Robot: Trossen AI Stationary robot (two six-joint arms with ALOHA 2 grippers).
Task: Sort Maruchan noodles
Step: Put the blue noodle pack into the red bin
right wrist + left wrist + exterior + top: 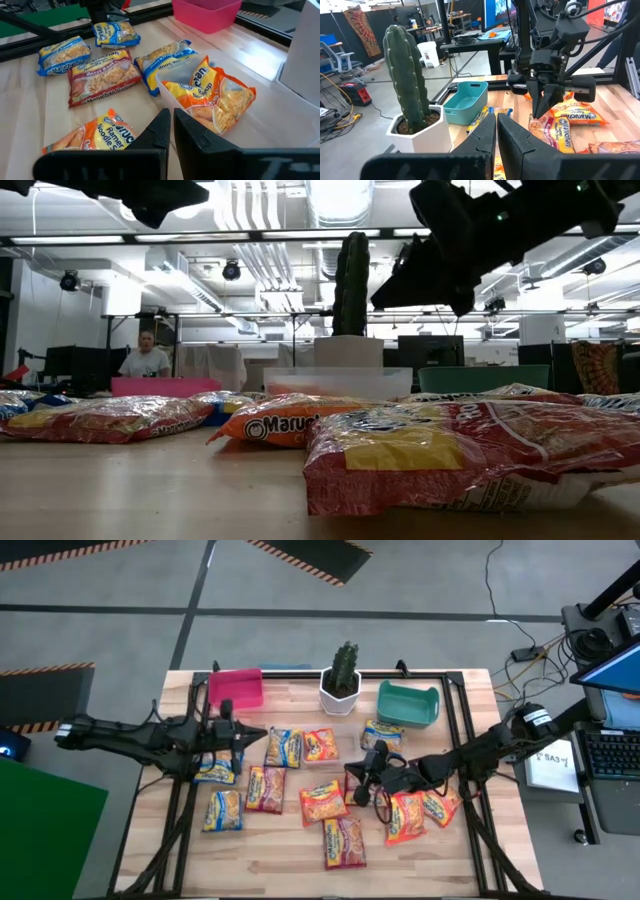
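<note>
The Maruchan noodles lie flat and scattered across the wooden table: yellow-and-blue packets (pixel 223 810) (pixel 283 747), red ones (pixel 265 788) (pixel 342 842) and orange ones (pixel 323 802) (pixel 405 817). One orange packet (pixel 210 95) lies in a clear shallow tray (pixel 165 80). My left gripper (pixel 260 733) hovers shut and empty near the pink bin, its fingers (pixel 496 135) pointing toward the right gripper. My right gripper (pixel 358 783) hangs shut above the middle packets, fingers pointing across the table, holding nothing (pixel 171 132).
A pink bin (pixel 235 688) and a teal bin (pixel 408 703) stand along the far edge, with a potted cactus (pixel 341 680) between them. Black frame rails (pixel 455 730) run along the table's sides. A person (pixel 146 360) sits in the room behind.
</note>
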